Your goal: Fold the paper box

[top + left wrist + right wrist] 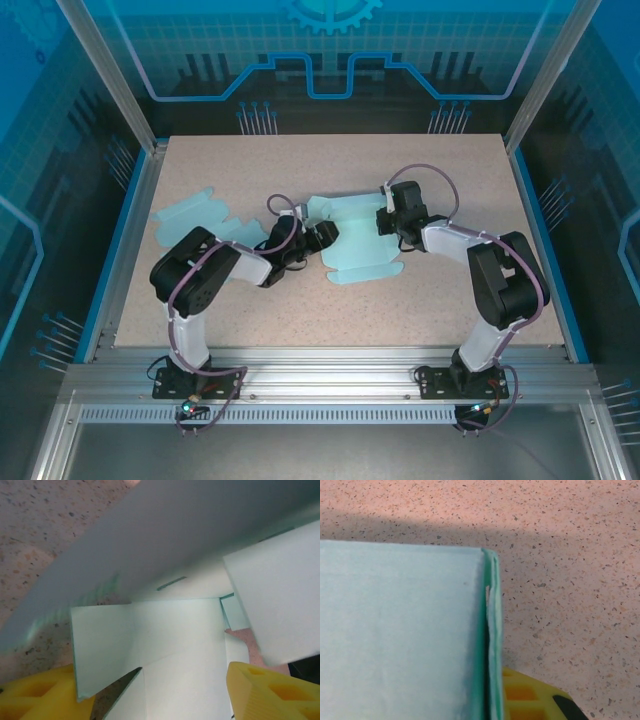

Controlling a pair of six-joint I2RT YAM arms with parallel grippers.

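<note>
Paper lies between the left fingers [272, 692], which stand spread wide. One yellow tip sits at each lower corner of the left wrist view, both cut off by the frame; whether either pad touches a panel I cannot tell. The panels belong to the paper box [355, 240], pale mint. From so close its flaps overlap in a jumble, with one blurred flap crossing the top. The right fingers [530, 700] are pressed together on a doubled wall of the box: one yellow tip shows just beside the wall's edge, the other is hidden beneath the panel. From above, the box sits partly folded near the middle of the table [450, 300], with the left fingers at its left edge and the right fingers at its right edge, both dark and too small to read. A flat blank [190, 215] of the same colour lies to its left, partly covered by the left arm [215, 265].
</note>
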